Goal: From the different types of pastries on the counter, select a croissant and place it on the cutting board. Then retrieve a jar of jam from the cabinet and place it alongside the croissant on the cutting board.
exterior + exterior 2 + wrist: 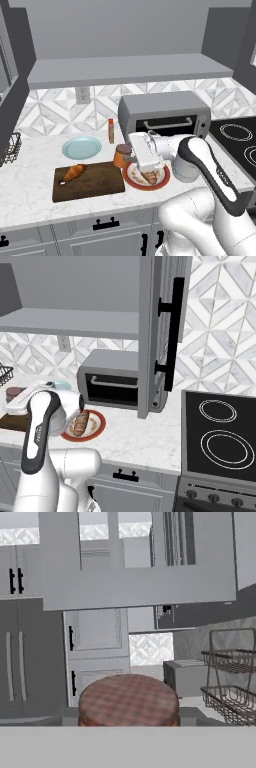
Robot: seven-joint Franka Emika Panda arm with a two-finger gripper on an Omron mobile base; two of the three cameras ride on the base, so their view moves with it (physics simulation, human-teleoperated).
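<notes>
Arm bent sharply at the elbow, forearm reaching left across the counter [30, 195], hand held level just above the board's right end. Gripper [126, 156] closed around the jar of jam [121, 155]; in the hand view the jar of jam [128, 701] sits between the finger tips, its sides flush against them. Jar squat, cylindrical, orange-brown body, darker lid with a mottled plaid texture. Jar positioned at the right edge of the cutting board [95, 182], between it and the red-rimmed plate [131, 178]; whether resting or lifted cannot be told. Board dark brown, rectangular, wood-grained. Croissant [74, 172] lying on the board's left part, golden-brown, tapered. Loaf [80, 423] brown, slashed, on the red-rimmed plate. Counter white, marble-look, grey-veined. Light blue plate [81, 147] behind the board.
</notes>
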